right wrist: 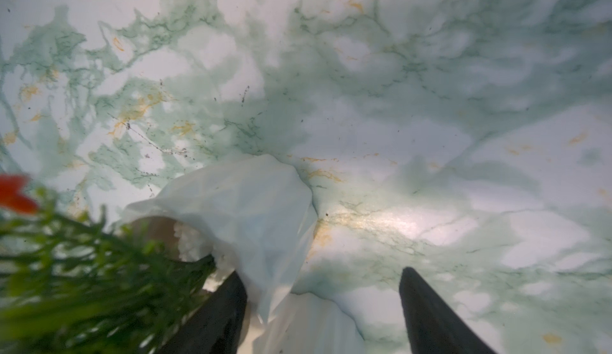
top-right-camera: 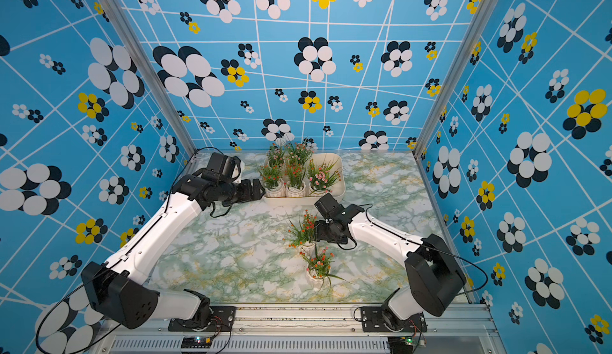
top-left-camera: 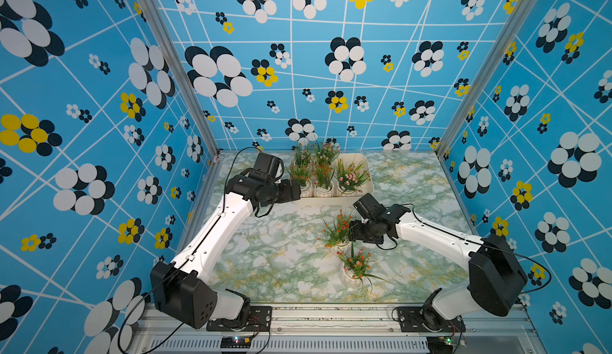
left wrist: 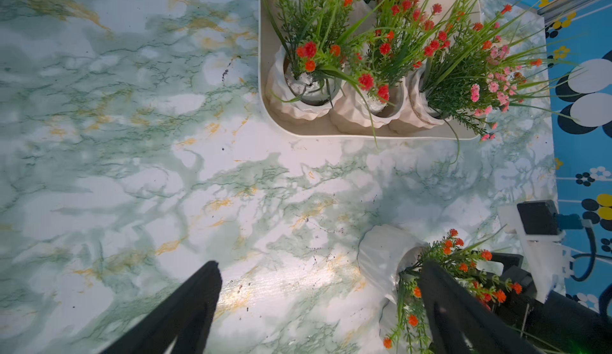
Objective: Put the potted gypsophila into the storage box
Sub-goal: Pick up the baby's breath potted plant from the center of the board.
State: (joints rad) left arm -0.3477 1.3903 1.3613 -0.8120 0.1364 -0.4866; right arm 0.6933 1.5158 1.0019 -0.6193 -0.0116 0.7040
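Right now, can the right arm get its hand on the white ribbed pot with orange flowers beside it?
Probably yes. The right hand is open right next to the white ribbed pot with orange flowers, nothing between them. The pot sits off to one side, not yet centred.

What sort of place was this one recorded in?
Probably a purpose-built robot test booth, not a home: blue flower-print walls on aluminium posts enclose a marble-patterned table, with left arm and right arm bolted to a front rail.

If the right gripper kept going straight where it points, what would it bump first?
Probably the white pot of the orange-flowered plant, just ahead of the right gripper, nearer one finger. It's blurry, so not certain.
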